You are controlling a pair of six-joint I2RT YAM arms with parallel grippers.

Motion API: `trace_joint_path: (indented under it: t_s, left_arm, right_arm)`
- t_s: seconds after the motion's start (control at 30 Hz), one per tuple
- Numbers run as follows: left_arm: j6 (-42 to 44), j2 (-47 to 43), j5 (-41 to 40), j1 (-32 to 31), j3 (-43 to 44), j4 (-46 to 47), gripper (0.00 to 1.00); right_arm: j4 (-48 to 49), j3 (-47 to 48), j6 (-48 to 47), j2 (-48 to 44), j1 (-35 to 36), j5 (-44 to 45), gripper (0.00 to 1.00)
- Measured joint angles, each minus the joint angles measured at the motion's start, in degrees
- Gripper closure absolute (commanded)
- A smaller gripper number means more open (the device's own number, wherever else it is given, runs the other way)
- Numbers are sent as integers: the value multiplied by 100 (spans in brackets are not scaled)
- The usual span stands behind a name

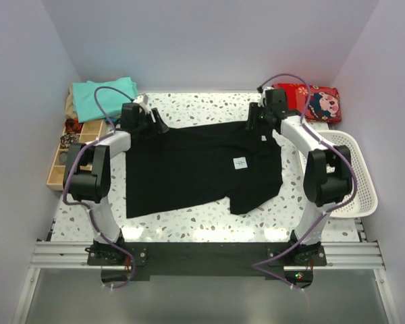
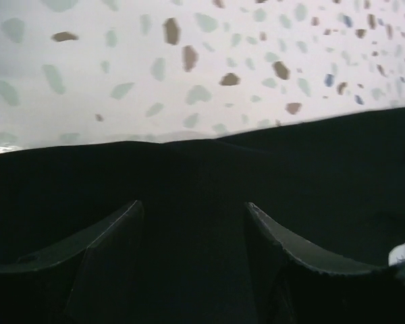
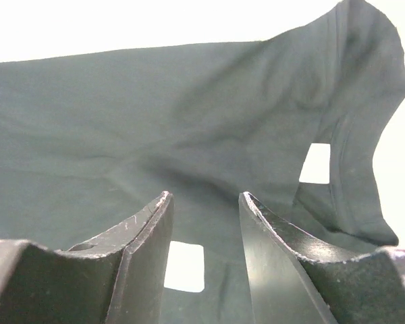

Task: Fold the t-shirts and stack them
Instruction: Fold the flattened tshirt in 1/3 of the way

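A large black t-shirt (image 1: 196, 169) with a small white square patch (image 1: 240, 163) lies spread on the speckled table. My left gripper (image 1: 160, 126) is at its far left edge. In the left wrist view it is open (image 2: 192, 206) just above the black cloth (image 2: 310, 175), near the hem. My right gripper (image 1: 256, 121) is at the shirt's far right edge. In the right wrist view it is open (image 3: 205, 197) over the black shirt (image 3: 121, 121), with a white square (image 3: 184, 266) showing between the fingers. Folded teal t-shirts (image 1: 105, 96) lie at the back left.
A white basket (image 1: 362, 182) stands at the right edge. A red patterned cloth (image 1: 312, 101) lies at the back right. A wooden compartment box (image 1: 62, 156) sits at the left, below the teal pile. Bare speckled table (image 1: 209, 219) shows in front of the shirt.
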Motion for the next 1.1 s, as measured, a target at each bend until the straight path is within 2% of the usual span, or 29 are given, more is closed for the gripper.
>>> trace_joint_path:
  t_s: [0.13,0.23,0.37,0.47,0.6,1.1]
  left_arm:
    - [39,-667,-136,-577,-162,33,30]
    - [61,-1029,-190,-984,-264,142,27]
    - [90,-1285,-317,-1340,-562,275,22]
    - [129,-1314,-461,-1408,-835,267,22]
    - [195,-1325,-610,-1410,-1078,210,21]
    - [203,-1394,-671,-1412,-1115,258,21]
  right_arm:
    - [33,0,-350,-562,424,243,52]
    - [72,-74,-557,-588,898,396,52]
    - [74,-636,-743,-538,1364,686,52]
    - [24,-1032,-844,-448,1436,988,52]
    - [44,-1095,-909,-120,1478,1329,53]
    - [76,-584,-1217,387,1788,1989,53]
